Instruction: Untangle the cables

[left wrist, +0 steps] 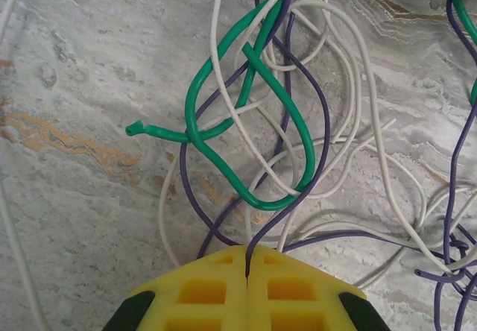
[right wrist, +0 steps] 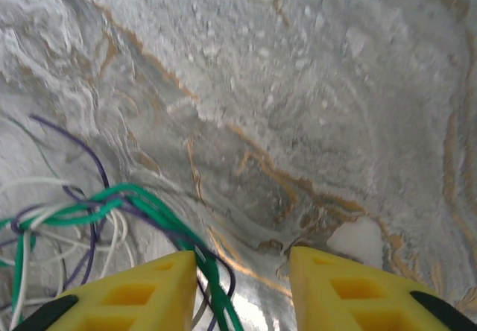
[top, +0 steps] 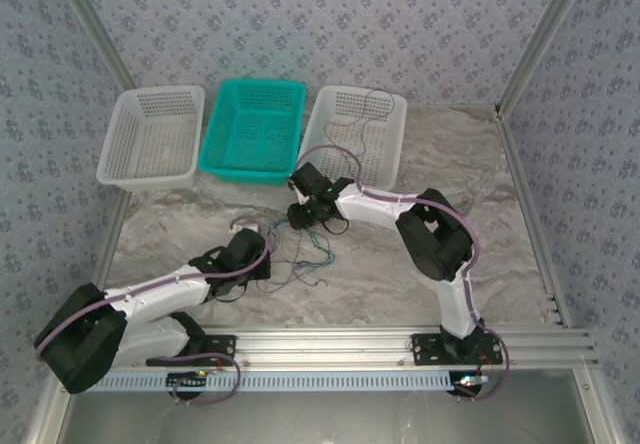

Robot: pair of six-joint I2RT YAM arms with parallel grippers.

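Marble tabletop broad around cables; left claw clenched on them, right claw agape astride them.

At the bottom edge, two blocky yellow plastic fingers of the right gripper, parted, with a clear gap between. At lower left, a loose bundle of thin floppy cables, green, white and purple. Green and purple strands down into the gap, close against the inner edge of the finger at the view's left. Beneath, a grey marbled tabletop with orange veins.

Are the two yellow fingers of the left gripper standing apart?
No, the left gripper is shut, pinching a purple cable at its tip.
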